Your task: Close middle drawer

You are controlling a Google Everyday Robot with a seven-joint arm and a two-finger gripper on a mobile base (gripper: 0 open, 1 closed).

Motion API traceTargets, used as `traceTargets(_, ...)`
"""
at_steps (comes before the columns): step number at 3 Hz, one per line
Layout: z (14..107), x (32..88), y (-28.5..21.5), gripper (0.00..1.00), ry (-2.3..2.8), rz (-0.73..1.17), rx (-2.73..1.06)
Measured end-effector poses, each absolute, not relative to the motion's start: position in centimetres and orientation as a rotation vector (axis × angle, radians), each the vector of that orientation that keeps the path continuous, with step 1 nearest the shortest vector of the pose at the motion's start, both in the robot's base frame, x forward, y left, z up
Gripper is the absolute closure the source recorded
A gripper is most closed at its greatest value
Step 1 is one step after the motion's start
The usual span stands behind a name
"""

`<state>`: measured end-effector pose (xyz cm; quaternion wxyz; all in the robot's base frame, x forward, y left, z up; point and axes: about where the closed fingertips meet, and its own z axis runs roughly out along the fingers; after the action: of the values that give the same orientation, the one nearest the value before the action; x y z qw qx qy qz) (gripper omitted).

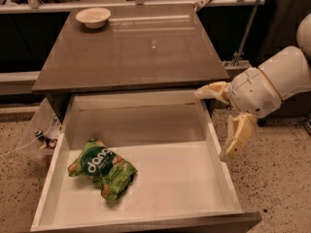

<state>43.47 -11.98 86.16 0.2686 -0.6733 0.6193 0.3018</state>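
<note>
The middle drawer (160, 183) stands pulled wide open below the grey-brown cabinet top (131, 47). Its off-white floor and walls show, and its front panel (160, 224) lies at the bottom edge of the view. A green snack bag (103, 168) lies on the drawer floor at the left. My gripper (216, 123) hangs just outside the drawer's right wall, open and empty. One cream finger (212, 91) points left near the cabinet's front right corner; the other (237, 137) points down beside the wall.
A white bowl (93, 16) sits on the cabinet top at the far left. A clear plastic bin with small items (41, 135) stands on the floor left of the drawer. Speckled floor (282, 178) lies on the right. Dark shelving runs behind.
</note>
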Motion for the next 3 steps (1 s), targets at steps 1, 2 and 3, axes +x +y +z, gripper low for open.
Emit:
traceTargets(1, 86.03, 43.64, -12.16, 0.00, 1.614, 0.881, -1.796)
traceTargets(2, 86.03, 43.64, -12.16, 0.00, 1.612, 0.882, -1.795)
traceTargets(3, 85.86, 44.24, -11.84, 0.00, 1.560, 0.923, -1.768)
